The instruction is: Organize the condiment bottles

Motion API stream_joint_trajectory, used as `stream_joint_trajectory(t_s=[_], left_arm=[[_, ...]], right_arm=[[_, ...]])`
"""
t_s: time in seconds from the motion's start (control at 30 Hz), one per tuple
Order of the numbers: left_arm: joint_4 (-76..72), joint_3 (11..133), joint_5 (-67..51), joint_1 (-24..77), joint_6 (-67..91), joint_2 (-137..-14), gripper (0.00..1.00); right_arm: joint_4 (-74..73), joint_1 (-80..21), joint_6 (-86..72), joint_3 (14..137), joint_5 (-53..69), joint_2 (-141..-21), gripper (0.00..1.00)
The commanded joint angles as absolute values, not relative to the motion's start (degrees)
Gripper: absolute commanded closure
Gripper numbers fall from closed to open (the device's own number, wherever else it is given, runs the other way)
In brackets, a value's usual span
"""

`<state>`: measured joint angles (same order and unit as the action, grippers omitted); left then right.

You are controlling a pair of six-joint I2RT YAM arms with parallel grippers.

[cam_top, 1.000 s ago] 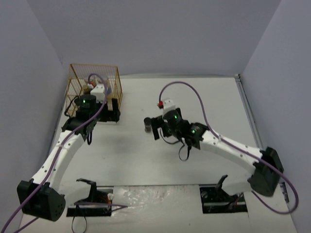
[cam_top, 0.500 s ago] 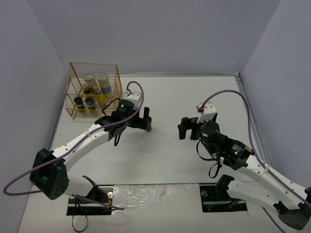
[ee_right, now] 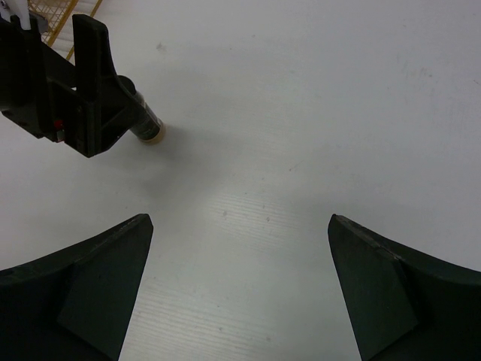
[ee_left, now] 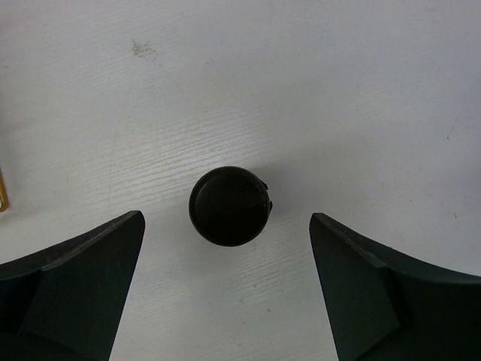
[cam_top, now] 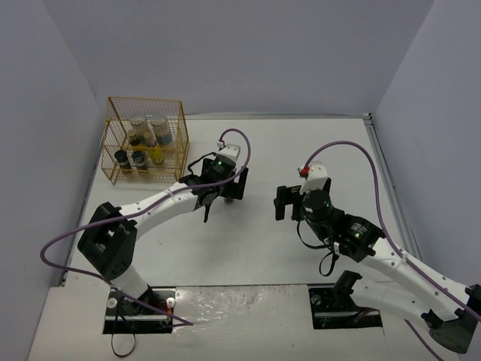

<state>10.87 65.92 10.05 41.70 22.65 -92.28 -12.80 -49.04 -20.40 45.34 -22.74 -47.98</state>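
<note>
A short dark jar (ee_left: 229,205), showing its round black lid from above, stands upright on the white counter (ee_left: 361,90), which shows on every side of it. In the top view the gold wire rack (cam_top: 181,143) lies toward 10 o'clock. The right gripper (ee_right: 239,218) is at 3 o'clock, jaws wide apart. The left gripper (ee_left: 225,216) hangs over the jar, jaws apart, with the jar centred between them and touching neither.

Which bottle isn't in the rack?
The short black-lidded jar standing on the table below the open left gripper; the other bottles sit inside the gold rack.
</note>
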Motion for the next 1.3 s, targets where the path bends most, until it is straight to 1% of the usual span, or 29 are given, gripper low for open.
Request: stream_joint_trajectory(t_s=[0.0,0.1,0.17,0.23,0.33,0.4,0.43,0.47,0.5,0.53,0.57,0.7,0.77,0.83,0.93,1.07,1.27], left_arm=[[8.8,69.6,13.0,42.5,24.0,-92.7,0.18],[9.3,70.1,13.4,42.7,24.4,-93.8,0.25],[10.1,70.7,14.0,43.0,24.5,-94.5,0.32],[10.2,71.1,14.3,43.1,24.4,-95.0,0.35],[9.7,71.1,14.6,43.1,24.5,-95.3,0.45],[9.6,71.2,14.6,43.1,24.5,-95.5,0.49],[9.5,71.4,14.8,43.1,24.4,-95.5,0.52],[9.6,71.5,14.8,43.1,24.4,-95.5,0.52],[9.8,71.6,14.8,43.1,24.4,-95.5,0.55],[10.0,71.7,14.8,43.1,24.4,-95.1,0.64],[10.5,71.7,14.9,43.1,24.4,-94.4,0.68],[12.4,71.1,15.7,43.1,24.5,-91.5,0.76],[14.6,71.4,16.3,43.1,24.2,-88.1,0.81],[18.4,72.1,18.1,42.8,23.8,-85.5,0.84],[23.0,73.6,19.4,40.8,22.9,-80.7,0.84],[27.2,75.3,17.8,36.4,21.5,-76.1,0.84],[31.0,79.7,14.3,22.4,17.8,-72.0,0.84]], right_arm=[[-10.9,-48.6,-21.8,44.7,-24.2,-46.3,0.00],[-10.9,-48.5,-22.1,44.2,-24.1,-45.7,0.00],[-10.9,-48.5,-22.1,44.0,-24.4,-45.6,0.00],[-10.9,-48.5,-22.1,44.0,-24.5,-45.8,0.00],[-10.8,-48.5,-22.1,43.9,-24.4,-45.9,0.00],[-10.9,-48.5,-22.0,43.9,-24.4,-45.9,0.00],[-10.9,-48.5,-22.2,43.8,-24.4,-45.9,0.00],[-11.0,-48.5,-22.2,43.9,-24.3,-45.8,0.00],[-11.0,-48.5,-22.2,43.8,-24.3,-45.8,0.00],[-11.1,-48.5,-22.2,43.8,-24.1,-45.9,0.00],[-11.0,-48.5,-22.3,43.8,-24.0,-45.8,0.00],[-11.2,-48.5,-22.3,44.0,-23.8,-45.8,0.00],[-11.1,-48.5,-22.2,44.2,-23.9,-46.1,0.00],[-11.1,-48.5,-22.1,44.5,-24.0,-46.4,0.00],[-11.1,-48.5,-22.0,44.8,-23.7,-47.0,0.00],[-11.0,-48.5,-22.0,44.8,-23.7,-47.8,0.00],[-11.0,-48.5,-21.9,45.2,-23.9,-48.5,0.00]])
